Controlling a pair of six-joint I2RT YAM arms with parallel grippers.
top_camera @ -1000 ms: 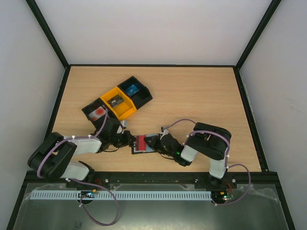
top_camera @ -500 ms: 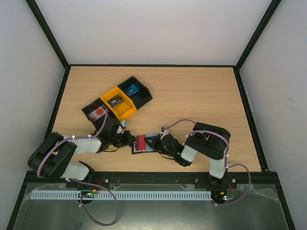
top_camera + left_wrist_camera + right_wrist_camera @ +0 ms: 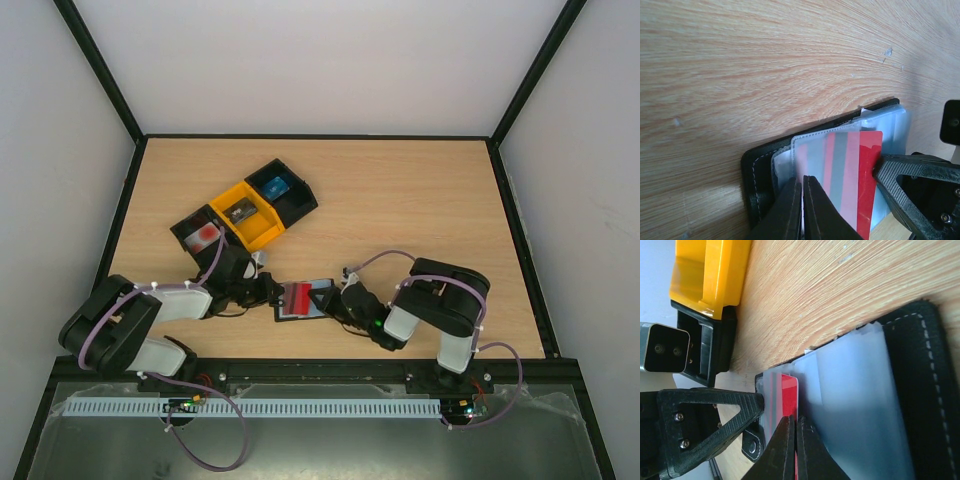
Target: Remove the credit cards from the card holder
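Protruding red card (image 3: 790, 390), edge inside right end effector (image 3: 795, 419)

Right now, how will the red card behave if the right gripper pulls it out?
The red card looks thin and flat, so it is probably stiff but light. Its smooth face may slip in the right gripper. The card holder has a clear sleeve over it, so it may drag; the left gripper pins the holder.

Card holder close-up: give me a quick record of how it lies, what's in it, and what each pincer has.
card holder: lying open and flat, between the two pincers
red card: partly inside the clear sleeve
left pincer: shut on the sleeve's edge
right pincer: shut on the red card's edge
bins: beyond the holder, apart from it
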